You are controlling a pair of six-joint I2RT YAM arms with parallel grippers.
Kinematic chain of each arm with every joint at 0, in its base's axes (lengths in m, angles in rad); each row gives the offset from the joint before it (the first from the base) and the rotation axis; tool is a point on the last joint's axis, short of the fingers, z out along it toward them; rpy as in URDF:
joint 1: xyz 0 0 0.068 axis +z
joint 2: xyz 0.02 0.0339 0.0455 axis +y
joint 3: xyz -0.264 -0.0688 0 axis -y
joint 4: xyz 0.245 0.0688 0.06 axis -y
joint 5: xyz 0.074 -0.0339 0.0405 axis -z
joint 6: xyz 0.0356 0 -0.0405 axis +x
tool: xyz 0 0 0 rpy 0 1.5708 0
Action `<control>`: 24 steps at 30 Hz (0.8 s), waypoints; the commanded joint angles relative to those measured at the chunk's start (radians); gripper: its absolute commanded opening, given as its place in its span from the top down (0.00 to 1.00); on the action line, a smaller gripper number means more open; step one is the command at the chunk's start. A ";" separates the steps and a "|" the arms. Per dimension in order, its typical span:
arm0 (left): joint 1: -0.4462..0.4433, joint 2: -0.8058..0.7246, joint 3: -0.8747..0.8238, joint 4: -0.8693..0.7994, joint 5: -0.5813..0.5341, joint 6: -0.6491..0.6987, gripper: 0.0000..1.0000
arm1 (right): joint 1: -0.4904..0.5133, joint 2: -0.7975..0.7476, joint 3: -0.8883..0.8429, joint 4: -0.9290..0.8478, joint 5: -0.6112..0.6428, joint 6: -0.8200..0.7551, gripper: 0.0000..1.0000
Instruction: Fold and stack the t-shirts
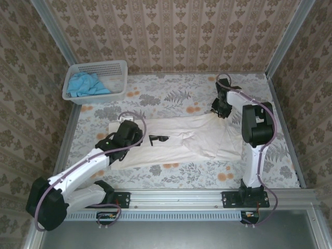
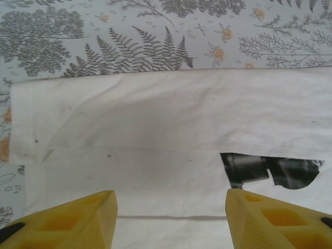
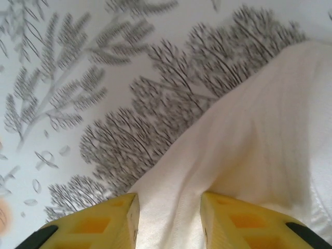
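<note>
Enclosed on three sides by walls (image 1: 171, 31) papered in a brown damask pattern, with aluminium posts (image 1: 57, 36) at the far corners. Covered from edge to edge by a pale tablecloth (image 1: 171, 96) printed with grey ferns, trees and small orange flowers. At far left, against the back corner: white perforated basket (image 1: 104, 64), containing a crumpled sky-blue t-shirt (image 1: 85, 85). Nearer and slightly right: left gripper (image 1: 136, 134), poised above the left part of a cream-white t-shirt (image 1: 192, 137). From the left wrist camera: left gripper (image 2: 170, 199) released, yellow fingers (image 2: 98, 212) standing wide apart over the cream-white t-shirt (image 2: 155, 114), nothing between them; straight folded edge lying parallel to the fern print beyond. Just right of that gripper: dark print (image 1: 158, 139) on the cloth, partly covered by a fold of cloth (image 2: 270, 171). Spread lengthwise across the table middle: cream-white t-shirt, flat at left, rumpled toward the right. At its far right end: right gripper (image 1: 220, 111), part open at the cloth. From the right wrist camera: right gripper (image 3: 170, 199) part open, a raised ridge of the cream-white t-shirt (image 3: 259, 135) between its fingers (image 3: 228, 218), tablecloth bare to the left. Along the near edge: metal rail (image 1: 181, 197) carrying both arm bases.
</note>
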 commanded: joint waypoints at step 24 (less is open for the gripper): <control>-0.009 0.098 -0.027 0.114 0.075 0.008 0.32 | 0.138 0.568 1.584 -0.827 0.070 -0.132 0.51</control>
